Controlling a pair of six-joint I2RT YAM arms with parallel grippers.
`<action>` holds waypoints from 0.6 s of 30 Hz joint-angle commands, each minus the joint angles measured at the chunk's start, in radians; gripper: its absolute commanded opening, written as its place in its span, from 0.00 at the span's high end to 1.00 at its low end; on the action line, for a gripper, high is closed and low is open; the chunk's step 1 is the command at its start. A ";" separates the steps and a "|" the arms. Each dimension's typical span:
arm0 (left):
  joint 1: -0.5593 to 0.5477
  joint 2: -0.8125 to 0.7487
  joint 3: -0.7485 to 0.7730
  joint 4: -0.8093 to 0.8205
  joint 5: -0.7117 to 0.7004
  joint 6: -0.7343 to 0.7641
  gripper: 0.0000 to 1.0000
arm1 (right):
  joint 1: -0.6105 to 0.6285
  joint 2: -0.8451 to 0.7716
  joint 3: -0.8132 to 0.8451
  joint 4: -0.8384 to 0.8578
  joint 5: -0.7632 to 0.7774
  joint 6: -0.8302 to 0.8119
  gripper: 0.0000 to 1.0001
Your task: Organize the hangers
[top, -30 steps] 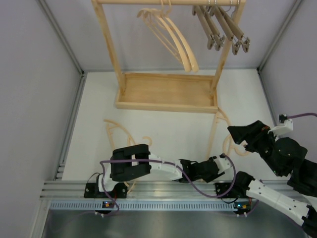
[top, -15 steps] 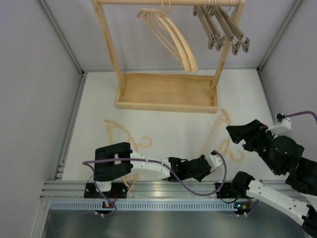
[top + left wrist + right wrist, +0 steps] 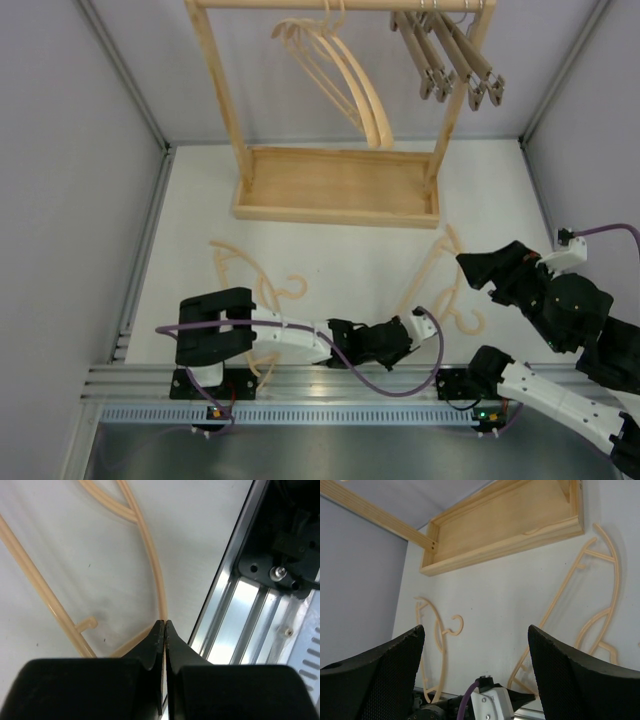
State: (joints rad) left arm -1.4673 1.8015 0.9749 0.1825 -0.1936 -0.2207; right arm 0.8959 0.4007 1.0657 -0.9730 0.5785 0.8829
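Two pale curved hangers (image 3: 352,85) and several brown-grey clamp bars (image 3: 450,55) hang on the rack's rail. A third pale hanger (image 3: 432,270) lies on the table at the right; it also shows in the right wrist view (image 3: 615,570) and the left wrist view (image 3: 150,555). My left gripper (image 3: 408,326) is shut, empty, beside its near tip at the table's front edge (image 3: 164,622). A fourth pale hanger (image 3: 232,285) lies at the left, seen too in the right wrist view (image 3: 440,635). My right gripper (image 3: 478,270) is open and empty above the table (image 3: 475,630).
The wooden rack frame with tray base (image 3: 340,212) stands at the back (image 3: 520,542). An aluminium rail (image 3: 150,378) runs along the near edge (image 3: 235,605), right beside my left gripper. Grey walls close both sides.
My left gripper has moved left along the near edge, dragging the right hanger's near end so the hanger slants more. The hung pale hangers shifted slightly. The right arm has barely moved.
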 commanded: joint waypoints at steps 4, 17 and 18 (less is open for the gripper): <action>-0.005 -0.155 -0.139 0.003 -0.053 -0.080 1.00 | 0.009 0.010 -0.013 -0.007 0.001 0.001 0.19; -0.045 -0.217 -0.213 -0.012 -0.066 -0.117 0.61 | 0.009 0.007 -0.059 0.023 -0.014 0.008 0.19; -0.048 -0.209 -0.203 -0.021 -0.067 -0.108 0.57 | 0.009 0.006 -0.059 0.023 -0.012 0.008 0.19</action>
State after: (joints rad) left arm -1.5082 1.5818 0.7517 0.1543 -0.2516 -0.3321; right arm 0.8959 0.4015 1.0069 -0.9661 0.5739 0.8867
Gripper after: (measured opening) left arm 0.381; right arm 0.809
